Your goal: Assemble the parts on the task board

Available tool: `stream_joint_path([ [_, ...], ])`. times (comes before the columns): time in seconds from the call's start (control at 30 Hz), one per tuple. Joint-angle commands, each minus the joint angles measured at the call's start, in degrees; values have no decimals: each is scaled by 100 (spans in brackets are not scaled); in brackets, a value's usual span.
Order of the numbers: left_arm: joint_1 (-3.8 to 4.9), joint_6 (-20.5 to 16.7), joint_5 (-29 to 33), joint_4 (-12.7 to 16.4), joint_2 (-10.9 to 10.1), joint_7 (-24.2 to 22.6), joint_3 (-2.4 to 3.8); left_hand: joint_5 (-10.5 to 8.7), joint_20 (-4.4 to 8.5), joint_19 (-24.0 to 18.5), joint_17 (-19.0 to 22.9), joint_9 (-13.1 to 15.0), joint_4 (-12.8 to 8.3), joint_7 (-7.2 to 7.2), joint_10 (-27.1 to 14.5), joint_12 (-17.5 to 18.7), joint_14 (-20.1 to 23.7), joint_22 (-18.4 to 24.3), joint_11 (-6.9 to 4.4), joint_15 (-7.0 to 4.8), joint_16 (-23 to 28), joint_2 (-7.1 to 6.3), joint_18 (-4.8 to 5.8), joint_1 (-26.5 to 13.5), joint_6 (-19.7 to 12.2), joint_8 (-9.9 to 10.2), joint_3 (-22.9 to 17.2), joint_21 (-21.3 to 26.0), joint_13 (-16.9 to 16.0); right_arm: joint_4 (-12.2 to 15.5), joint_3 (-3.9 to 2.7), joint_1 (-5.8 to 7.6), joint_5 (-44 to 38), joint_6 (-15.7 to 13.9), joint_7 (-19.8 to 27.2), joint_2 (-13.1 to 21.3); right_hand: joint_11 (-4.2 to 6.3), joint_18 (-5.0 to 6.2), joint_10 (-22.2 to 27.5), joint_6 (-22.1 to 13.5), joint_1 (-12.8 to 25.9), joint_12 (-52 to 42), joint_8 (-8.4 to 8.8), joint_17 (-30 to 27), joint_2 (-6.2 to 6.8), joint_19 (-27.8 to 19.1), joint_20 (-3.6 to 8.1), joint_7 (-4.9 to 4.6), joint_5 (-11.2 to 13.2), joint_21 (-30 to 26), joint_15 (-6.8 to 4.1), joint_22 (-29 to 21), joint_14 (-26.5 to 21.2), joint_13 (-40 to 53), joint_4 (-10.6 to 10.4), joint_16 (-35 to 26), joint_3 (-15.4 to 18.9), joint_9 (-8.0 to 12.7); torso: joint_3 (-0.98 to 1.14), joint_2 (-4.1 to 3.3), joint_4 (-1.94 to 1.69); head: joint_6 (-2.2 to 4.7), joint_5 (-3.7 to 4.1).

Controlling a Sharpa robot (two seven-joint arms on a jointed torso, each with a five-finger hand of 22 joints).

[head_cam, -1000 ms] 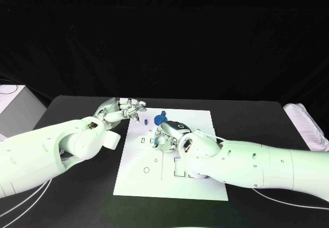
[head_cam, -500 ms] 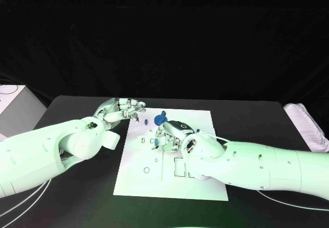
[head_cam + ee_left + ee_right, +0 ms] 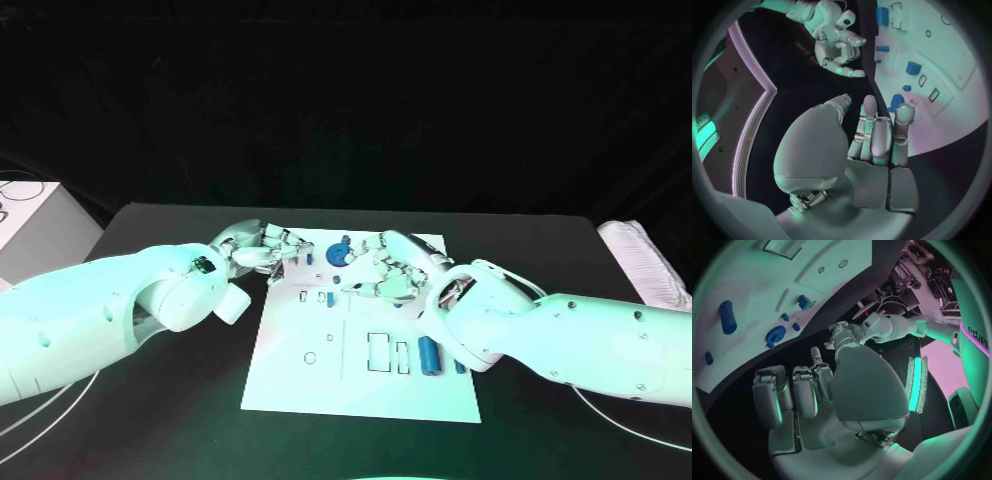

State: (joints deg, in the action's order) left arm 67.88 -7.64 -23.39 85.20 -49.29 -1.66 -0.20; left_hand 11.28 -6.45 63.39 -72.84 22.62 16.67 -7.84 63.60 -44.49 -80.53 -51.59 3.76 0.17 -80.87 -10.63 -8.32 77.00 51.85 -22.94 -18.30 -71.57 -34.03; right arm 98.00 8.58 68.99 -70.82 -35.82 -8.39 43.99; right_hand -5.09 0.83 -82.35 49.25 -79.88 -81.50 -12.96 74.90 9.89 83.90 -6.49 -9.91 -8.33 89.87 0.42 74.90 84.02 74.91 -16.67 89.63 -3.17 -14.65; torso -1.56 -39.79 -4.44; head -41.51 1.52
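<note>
The right robot hand [image 3: 387, 268] is lifting off the board [image 3: 361, 385], having risen from the slots near its middle toward its far edge; its fingers are loosely curled, holding nothing. The left robot hand [image 3: 267, 246] is still hovering at the board's far left corner, fingers apart and empty. A round blue part [image 3: 339, 252] is lying near the board's far edge, between the hands. A blue cylinder [image 3: 427, 352], earlier covered by the right arm, is now showing on the board's right side. The board is sitting mid-worktop [image 3: 173, 420].

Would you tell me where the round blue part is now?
In the head view the round blue part sits at the task board's far edge, between the left hand and right hand.
</note>
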Motion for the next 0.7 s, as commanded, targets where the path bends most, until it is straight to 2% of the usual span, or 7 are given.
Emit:
stream_joint_path([
  [0.03,53,629,-1242,-43,102,1170,5,26,47,188,-305,167,5,32,-34,-247,-230,-241,-75,-38,-221,109,91,-325,28,-175,81,-169,-146,187,-6,79,956,-90,679,247,4,-83,57,40,-49,35,-21,1456,-23,610,-25,12,-46,13,39,1510,584,707,7,16,24,-8,9,63,9,-22,-42],
  [0.1,93,720,-1573,-90,180,1463,5,34,75,198,-395,363,11,76,-56,-397,-297,-247,-104,-72,-289,176,90,-515,20,-359,134,-185,-217,280,-8,119,1129,-72,725,414,16,-83,66,50,-118,36,-39,1455,-36,610,-12,22,-397,13,26,1510,583,698,20,15,-7,-4,15,83,9,-42,-55],
  [0.13,108,770,-1721,-110,216,1592,4,35,79,197,-393,394,13,80,-62,-416,-299,-243,-106,-76,-291,186,90,-544,7,-383,141,-184,-225,316,-8,132,1206,-64,750,486,17,-83,67,51,-122,36,-41,1455,-36,610,-10,23,-423,13,25,1510,583,697,19,15,-10,-3,17,87,6,-48,-56],
  [0.4,220,1180,-2791,-367,637,2454,-7,29,128,190,-402,928,21,156,-113,-620,-325,-192,-161,-127,-324,237,84,-1007,-100,-806,383,-158,-281,419,-12,191,1911,-99,931,950,19,-83,66,60,-13,32,-55,1460,3,610,-7,26,-483,13,23,1510,585,694,-4,17,49,0,51,137,-8,-89,-70],
  [0.6,296,1457,-3168,-586,937,2803,-68,40,146,210,-420,1144,23,188,-122,-663,-336,-208,-186,-149,-339,270,89,-1109,-134,-969,467,-164,-280,364,-13,215,2095,-149,939,1040,20,-83,65,61,-1,31,-56,1466,0,610,-6,26,-487,13,23,1510,586,695,-5,19,51,0,83,145,-5,-123,-100],
  [0.67,325,1537,-3259,-664,1036,2866,-94,40,149,210,-424,1187,23,192,-124,-672,-338,-207,-189,-152,-342,280,89,-1142,-150,-997,487,-164,-279,347,-13,223,2120,-162,932,1050,20,-83,67,63,11,33,-59,1460,-6,610,-6,27,-492,13,22,1510,585,692,-6,17,53,0,75,142,-12,-141,-109],
  [0.7,340,1584,-3303,-703,1086,2893,-106,39,152,219,-427,1228,26,195,-126,-680,-340,-218,-191,-155,-345,292,92,-1179,-163,-1023,508,-169,-278,337,-13,228,2130,-168,924,1054,20,-83,67,63,11,33,-59,1460,-6,610,-6,27,-492,13,22,1510,585,692,-6,17,53,0,78,141,-13,-149,-108],
])
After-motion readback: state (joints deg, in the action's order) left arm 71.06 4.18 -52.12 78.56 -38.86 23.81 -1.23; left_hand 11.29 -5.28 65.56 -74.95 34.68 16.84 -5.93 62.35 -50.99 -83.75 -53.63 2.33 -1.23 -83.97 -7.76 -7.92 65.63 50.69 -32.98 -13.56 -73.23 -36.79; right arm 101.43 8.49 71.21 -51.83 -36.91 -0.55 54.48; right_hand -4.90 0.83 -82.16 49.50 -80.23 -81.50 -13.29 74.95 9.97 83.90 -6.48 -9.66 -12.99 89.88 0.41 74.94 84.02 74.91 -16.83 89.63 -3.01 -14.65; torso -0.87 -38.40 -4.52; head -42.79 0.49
